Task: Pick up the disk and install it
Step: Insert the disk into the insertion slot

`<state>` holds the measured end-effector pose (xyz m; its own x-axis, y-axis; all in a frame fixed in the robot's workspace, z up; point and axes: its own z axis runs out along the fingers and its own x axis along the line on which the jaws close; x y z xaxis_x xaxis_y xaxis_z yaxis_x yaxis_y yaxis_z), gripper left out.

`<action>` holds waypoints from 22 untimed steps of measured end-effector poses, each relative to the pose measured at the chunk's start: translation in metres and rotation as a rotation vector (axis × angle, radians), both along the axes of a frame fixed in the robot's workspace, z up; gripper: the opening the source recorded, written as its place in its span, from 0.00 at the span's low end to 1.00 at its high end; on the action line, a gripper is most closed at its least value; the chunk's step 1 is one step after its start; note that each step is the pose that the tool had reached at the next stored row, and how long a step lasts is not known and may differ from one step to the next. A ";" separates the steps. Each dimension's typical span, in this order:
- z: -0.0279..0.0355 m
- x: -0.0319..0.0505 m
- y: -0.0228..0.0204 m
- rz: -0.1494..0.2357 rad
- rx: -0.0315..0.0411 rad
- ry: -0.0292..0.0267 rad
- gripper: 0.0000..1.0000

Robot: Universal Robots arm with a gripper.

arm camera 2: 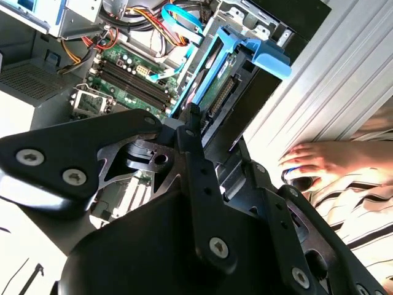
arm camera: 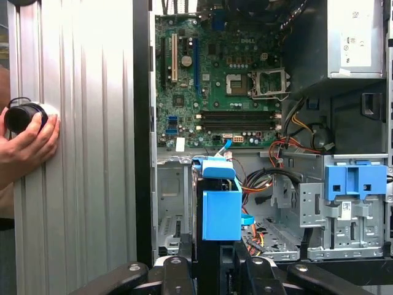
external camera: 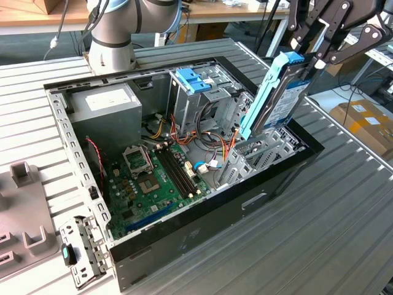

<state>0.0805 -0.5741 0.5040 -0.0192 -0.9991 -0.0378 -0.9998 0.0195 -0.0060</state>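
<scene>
Ribbed tabletop [external camera: 344, 246] bears the case [external camera: 202, 227]; the gripper [external camera: 312, 56], clamped on the tilted disk [external camera: 274, 101], should square it to the bay [external camera: 261, 150].

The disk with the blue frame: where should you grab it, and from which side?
Grab the disk by its upper end, from above. It stands tilted with its lower end in the drive cage, so the top is free. It is thin and flat, so pinch across its wide faces. The gripper holds it there.

Silver-grey arm [external camera: 113, 31], blue-capped joint [external camera: 174, 15], black screwed tool [external camera: 320, 59].
</scene>
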 end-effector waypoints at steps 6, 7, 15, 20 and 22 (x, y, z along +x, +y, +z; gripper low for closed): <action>-0.0048 0.0000 -0.0002 0.000 -0.0002 0.0000 0.35; -0.0058 0.0000 -0.0003 0.000 -0.0002 0.0000 0.35; -0.0115 0.0000 -0.0009 0.000 -0.0002 0.0000 0.35; -0.0117 0.0021 -0.0009 0.000 0.0000 0.0000 0.35; -0.0116 0.0035 -0.0008 0.000 -0.0002 0.0000 0.35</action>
